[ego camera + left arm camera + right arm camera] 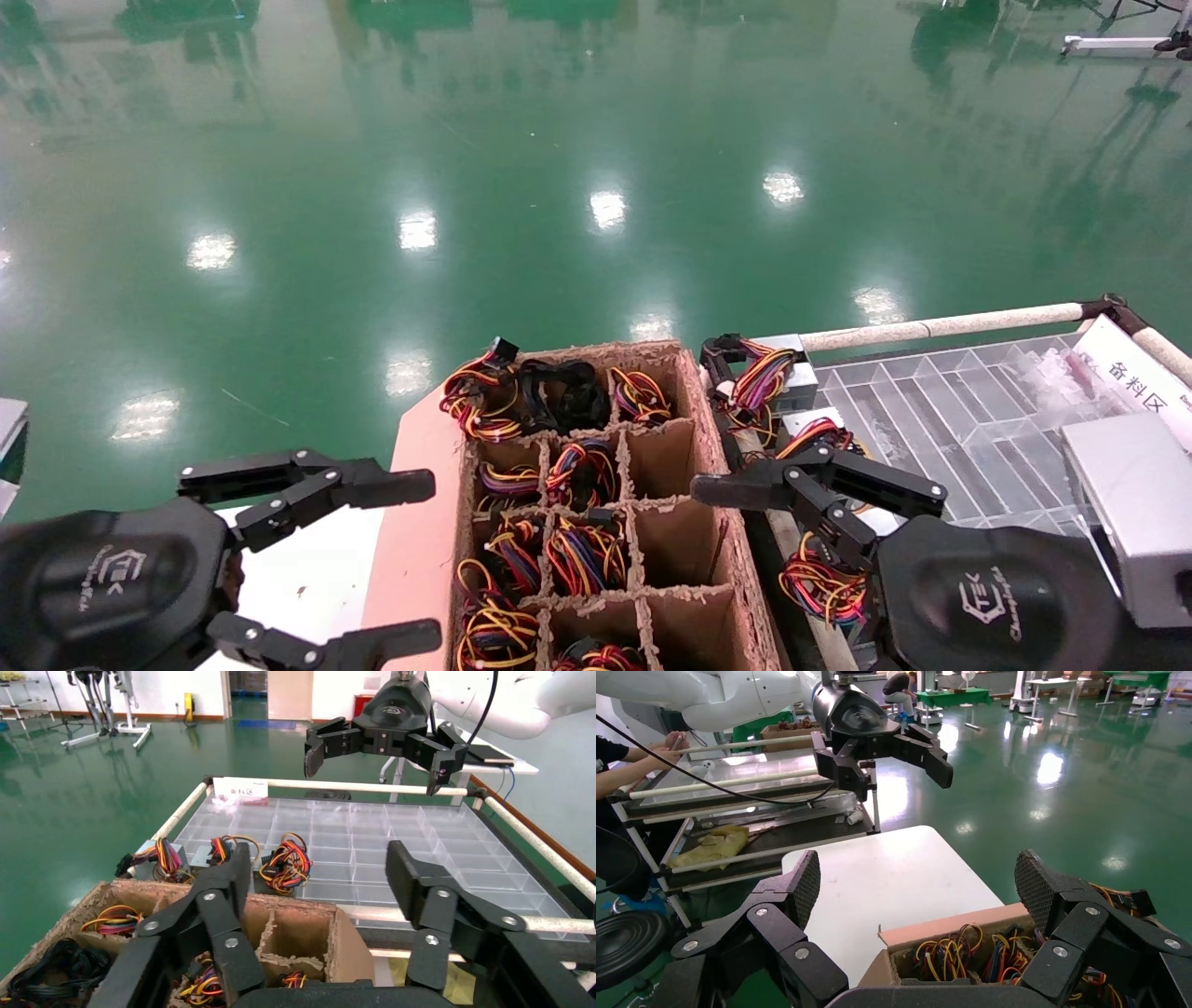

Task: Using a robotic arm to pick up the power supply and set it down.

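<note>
Cardboard crate [708, 447], divided cells packed with wire bundles. Clear tray [941, 410] beside it. Right claw [819, 503] wide, empty, above power supply [819, 438] on tray edge, probably. Risks: fingers snag loose wires, clip crate wall. Left claw [321, 559] wide, idle over white tabletop [307, 568].

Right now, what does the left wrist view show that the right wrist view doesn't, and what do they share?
Only the left wrist view: the clear divided tray, three power supplies lying along its near edge beside the carton, a white label on the rail, and the right gripper hovering open above the tray.

Only the right wrist view: the white tabletop, a cart with a yellow cloth, and the left gripper, open.

Both: the cardboard carton holding wire bundles, and the green floor.
</note>
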Controlling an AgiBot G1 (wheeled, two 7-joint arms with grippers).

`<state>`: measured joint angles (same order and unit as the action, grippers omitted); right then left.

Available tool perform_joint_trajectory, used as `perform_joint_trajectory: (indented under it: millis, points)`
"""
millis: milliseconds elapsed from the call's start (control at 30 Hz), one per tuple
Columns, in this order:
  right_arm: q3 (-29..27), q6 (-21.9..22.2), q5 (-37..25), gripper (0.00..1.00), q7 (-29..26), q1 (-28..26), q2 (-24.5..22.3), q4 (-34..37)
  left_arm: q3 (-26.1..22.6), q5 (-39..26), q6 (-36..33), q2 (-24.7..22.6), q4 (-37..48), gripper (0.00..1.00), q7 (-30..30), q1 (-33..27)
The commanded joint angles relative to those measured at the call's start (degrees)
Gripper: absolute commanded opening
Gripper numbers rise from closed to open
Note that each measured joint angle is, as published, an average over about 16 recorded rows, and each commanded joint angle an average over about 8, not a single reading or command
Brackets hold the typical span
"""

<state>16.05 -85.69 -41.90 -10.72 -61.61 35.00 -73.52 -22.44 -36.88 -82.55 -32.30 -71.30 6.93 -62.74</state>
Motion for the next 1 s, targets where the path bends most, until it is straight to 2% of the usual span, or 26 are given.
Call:
perform_joint_trajectory:
  millis: [33, 367, 633, 800, 1000]
  points:
    - [0.0, 0.0, 0.0, 1.00, 0.0, 0.0, 0.0, 0.0, 0.0, 0.0, 0.0, 0.0, 0.0, 0.00, 0.0, 0.0]
    - [0.6, 0.6, -2.0, 1.00, -0.2, 0.2, -0.6, 0.2, 0.0, 0.0, 0.0, 0.0, 0.0, 0.00, 0.0, 0.0]
    - [5.9, 4.6, -15.6, 1.00, -5.0, -1.7, -1.6, -0.7, 0.0, 0.0, 0.0, 0.0, 0.0, 0.00, 0.0, 0.0]
    - [9.1, 7.0, -22.5, 1.00, -7.8, -4.0, 1.1, 0.0, 0.0, 0.0, 0.0, 0.0, 0.0, 0.00, 0.0, 0.0]
    - [11.8, 9.9, -28.8, 1.00, -7.9, -7.4, 6.3, 3.4, 0.0, 0.0, 0.0, 0.0, 0.0, 0.00, 0.0, 0.0]
